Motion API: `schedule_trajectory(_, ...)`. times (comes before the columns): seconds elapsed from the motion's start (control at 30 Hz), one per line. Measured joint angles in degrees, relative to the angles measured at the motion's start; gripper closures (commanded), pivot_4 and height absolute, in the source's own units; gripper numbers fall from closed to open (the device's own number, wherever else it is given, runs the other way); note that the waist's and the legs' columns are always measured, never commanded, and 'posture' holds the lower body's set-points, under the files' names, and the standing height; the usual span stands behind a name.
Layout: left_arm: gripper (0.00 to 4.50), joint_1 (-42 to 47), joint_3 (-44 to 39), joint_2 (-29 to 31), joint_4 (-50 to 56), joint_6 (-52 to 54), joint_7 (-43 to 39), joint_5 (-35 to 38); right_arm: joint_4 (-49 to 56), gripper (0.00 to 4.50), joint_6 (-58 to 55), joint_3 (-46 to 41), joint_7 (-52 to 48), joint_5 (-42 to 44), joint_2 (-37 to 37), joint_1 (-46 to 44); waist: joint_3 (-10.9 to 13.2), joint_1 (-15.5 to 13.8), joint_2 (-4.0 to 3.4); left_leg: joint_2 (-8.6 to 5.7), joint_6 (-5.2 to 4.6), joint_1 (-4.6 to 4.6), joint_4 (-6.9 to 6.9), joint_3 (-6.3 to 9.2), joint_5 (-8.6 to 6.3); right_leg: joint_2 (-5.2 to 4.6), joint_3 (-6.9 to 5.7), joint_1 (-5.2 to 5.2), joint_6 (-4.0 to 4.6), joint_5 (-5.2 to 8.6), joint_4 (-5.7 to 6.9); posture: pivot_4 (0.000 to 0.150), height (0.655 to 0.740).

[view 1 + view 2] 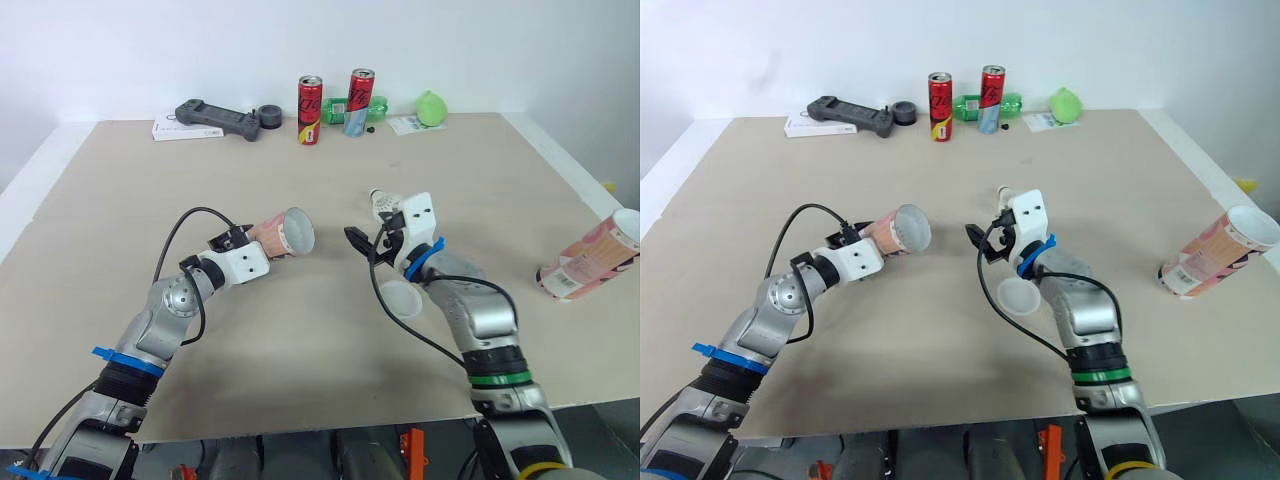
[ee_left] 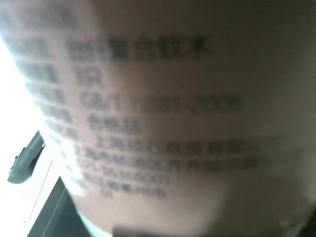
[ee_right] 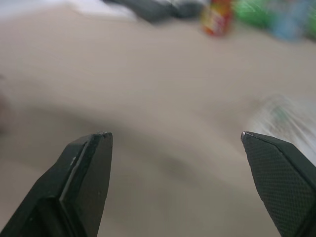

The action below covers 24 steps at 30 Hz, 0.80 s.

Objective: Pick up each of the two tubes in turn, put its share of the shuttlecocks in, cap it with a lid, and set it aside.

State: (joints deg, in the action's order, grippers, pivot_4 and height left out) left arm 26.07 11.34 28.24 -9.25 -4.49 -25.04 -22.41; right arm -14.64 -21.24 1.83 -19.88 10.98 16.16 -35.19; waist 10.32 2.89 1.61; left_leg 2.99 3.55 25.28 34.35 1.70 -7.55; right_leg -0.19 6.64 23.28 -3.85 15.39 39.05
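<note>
Left gripper (image 1: 250, 240) clamped on tube (image 1: 285, 233), raised off table (image 1: 120, 200), lying near level, mouth toward right arm; right gripper (image 3: 175, 136) spread wide, empty, just beside shuttlecock (image 1: 382, 203). Lid (image 1: 400, 298) lies under right forearm. Risks as I judge them: a skewed pinch could crush the feathers or catch them on the tube rim; forearm could sweep lid; second tube (image 1: 590, 258) stands near right table edge and may tip over if nudged. Room: bare table between arms and far cans (image 1: 310, 110); I'd work there.
</note>
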Motion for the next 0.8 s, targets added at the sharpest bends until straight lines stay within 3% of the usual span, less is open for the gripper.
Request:
schedule_trajectory(0.4,1.52,-0.70,-0.06,0.15,1.95,2.01,-0.09,-0.02,-35.11,0.04,17.60,-2.86,8.25,-5.18,-4.70,-18.31,0.00,0.05,0.00,-0.02,0.00,0.02,-0.05,0.01,0.00,-0.01,0.02,-0.01,0.16,-0.06,0.00,0.150,0.7400)
schedule_trajectory(0.53,1.52,-0.98,-0.09,0.33,2.50,2.35,-0.08,-0.03,-44.82,1.82,21.14,-4.28,11.03,-6.32,-5.20,-22.07,0.01,0.11,-0.01,-0.02,0.00,0.02,-0.07,0.01,0.00,-0.01,0.02,0.00,0.22,-0.09,0.00,0.150,0.7400)
schedule_trajectory(0.7,1.52,-1.53,-0.11,0.47,3.23,2.52,-0.02,-0.04,-49.87,4.26,23.63,-4.71,12.02,-6.91,-5.36,-23.32,0.01,0.51,-0.01,-0.02,0.00,0.02,-0.10,0.01,0.00,-0.01,0.03,0.01,0.25,-0.10,0.00,0.150,0.7400)
schedule_trajectory(0.8,1.52,-1.79,-0.14,0.56,3.57,2.85,0.03,-0.04,-50.78,4.43,24.90,-4.85,12.31,-7.00,-5.39,-23.53,0.01,0.68,-0.01,-0.03,0.00,0.02,-0.09,0.01,0.00,-0.01,0.03,0.00,0.25,-0.10,0.00,0.150,0.7400)
